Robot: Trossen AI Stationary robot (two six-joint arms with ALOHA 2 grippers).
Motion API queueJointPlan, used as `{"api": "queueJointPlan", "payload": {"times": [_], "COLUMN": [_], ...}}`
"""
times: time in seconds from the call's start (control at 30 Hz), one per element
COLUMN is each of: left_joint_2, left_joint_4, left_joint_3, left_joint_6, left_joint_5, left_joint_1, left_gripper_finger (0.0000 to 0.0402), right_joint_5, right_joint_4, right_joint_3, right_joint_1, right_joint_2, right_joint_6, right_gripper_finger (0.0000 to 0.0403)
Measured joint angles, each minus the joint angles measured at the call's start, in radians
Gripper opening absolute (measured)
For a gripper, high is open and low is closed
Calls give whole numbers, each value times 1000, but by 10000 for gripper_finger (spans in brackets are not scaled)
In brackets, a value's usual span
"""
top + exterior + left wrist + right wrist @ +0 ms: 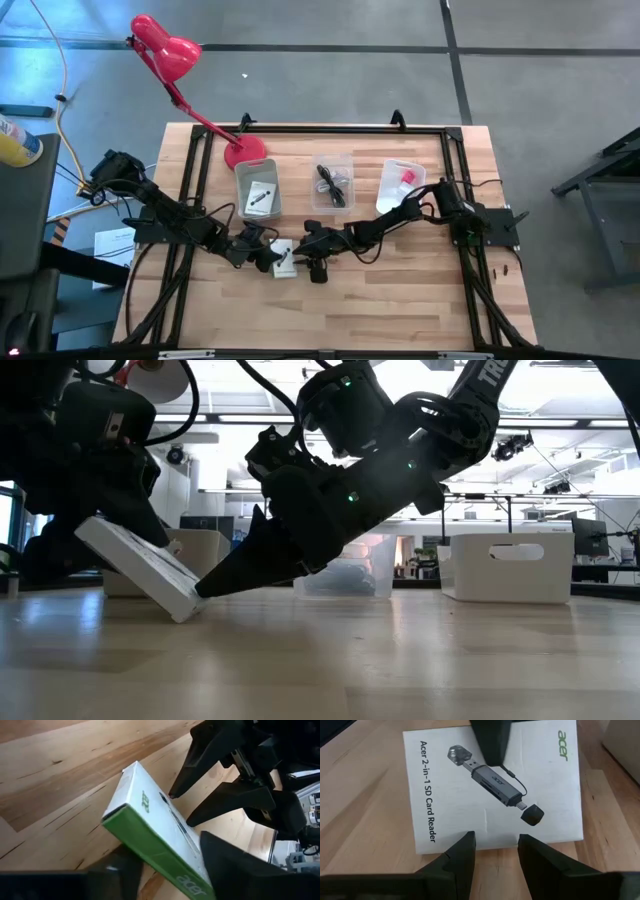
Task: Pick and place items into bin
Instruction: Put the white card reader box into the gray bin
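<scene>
Table [400, 300] first: three bins along back edge, desk lamp [165, 50] at back-left corner. Card-reader box [284, 258] sits front of left bin [257, 187], which already holds similar box. Left gripper [165, 870] pinching box across narrow sides, tipping it up on one edge. Right gripper [495, 852], fingers slightly apart, noses against raised face, seemingly steadying. Box short axis slopes up toward left arm.

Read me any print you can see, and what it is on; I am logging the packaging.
"Acer 2-in-1 SD Card Reader": face of the white box.
"acer", green: the face's corner, seen from the right wrist.
"acer": the box's green side, seen from the left wrist.
"TRO...", cut off: an arm in the low view.
Print on the card in the bin: too small to read.
</scene>
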Motion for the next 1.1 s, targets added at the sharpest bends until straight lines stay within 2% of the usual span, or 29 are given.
{"api": "queueJointPlan", "payload": {"times": [0.17,0.3,0.67,0.9,1.1], "left_joint_2": [-2,-4,-2,-3,-2], "left_joint_4": [0,-7,-16,11,63], "left_joint_3": [1,2,2,3,2], "left_joint_6": [-17,-19,57,87,156], "left_joint_5": [0,1,4,9,12], "left_joint_1": [0,0,0,-1,-1], "left_gripper_finger": [91,58,86,56,42], "right_joint_5": [0,-5,20,111,147], "right_joint_4": [0,1,-21,-105,-167], "right_joint_3": [0,1,1,1,2], "right_joint_1": [0,1,9,18,43], "right_joint_2": [0,-2,-27,-106,-183], "right_joint_6": [-1,-3,-35,-75,-106], "right_gripper_finger": [142,142,142,142,142]}}
